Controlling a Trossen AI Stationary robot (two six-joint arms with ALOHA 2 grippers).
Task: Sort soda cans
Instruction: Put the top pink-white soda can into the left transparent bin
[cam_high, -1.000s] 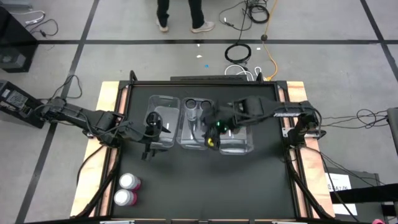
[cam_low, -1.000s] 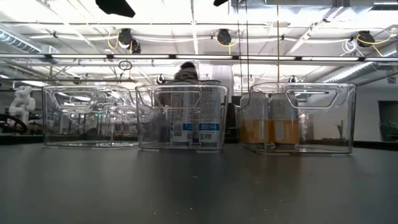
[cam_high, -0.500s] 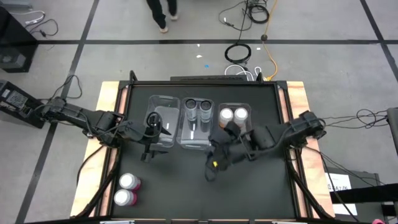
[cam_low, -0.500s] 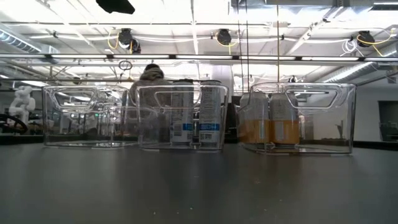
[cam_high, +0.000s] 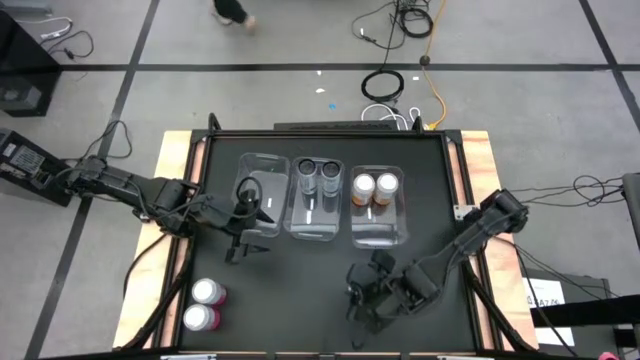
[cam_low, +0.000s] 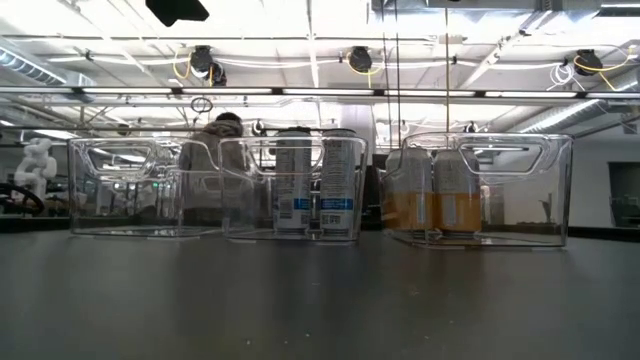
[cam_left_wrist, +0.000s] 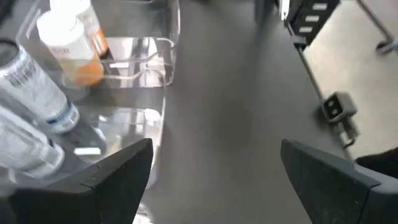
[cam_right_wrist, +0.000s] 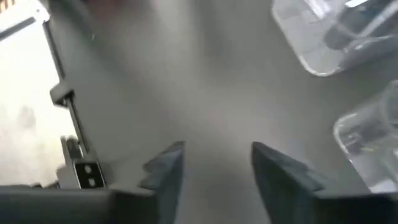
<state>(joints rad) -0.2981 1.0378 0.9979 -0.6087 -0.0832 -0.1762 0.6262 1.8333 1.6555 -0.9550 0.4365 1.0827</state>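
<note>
Your biggest worry is the table (cam_high: 300, 270) itself: its near stretch is wide and bare, and the two pink cans (cam_high: 203, 305) stand at its near-left corner, just inside the wooden edge, touching or almost touching each other — a careless approach there could knock one over or push it off the edge. Next come the three clear bins in a row across the middle. The left bin (cam_high: 262, 170) holds no cans as far as the overhead view shows, the middle bin (cam_high: 316, 222) has the two dark cans (cam_high: 318, 172) upright at its far end, and the right bin (cam_high: 378, 230) has the two orange cans (cam_high: 374, 186) upright at its far end. These bins look light, so I judge that an arm brushing a wall could slide a bin and tip its cans. Watch your left gripper (cam_high: 243, 215) above all: it hangs at the near end of the left bin with its fingers (cam_left_wrist: 118, 174) spread wide and nothing between them, high enough to clear the wall on a level sideways move. Your right gripper (cam_high: 362, 300) hangs well above bare table near the front, well apart from the pink cans, its fingers (cam_right_wrist: 165, 168) parted with an empty gap — reaching across from there would be long, and it could collide with the left arm.
</note>
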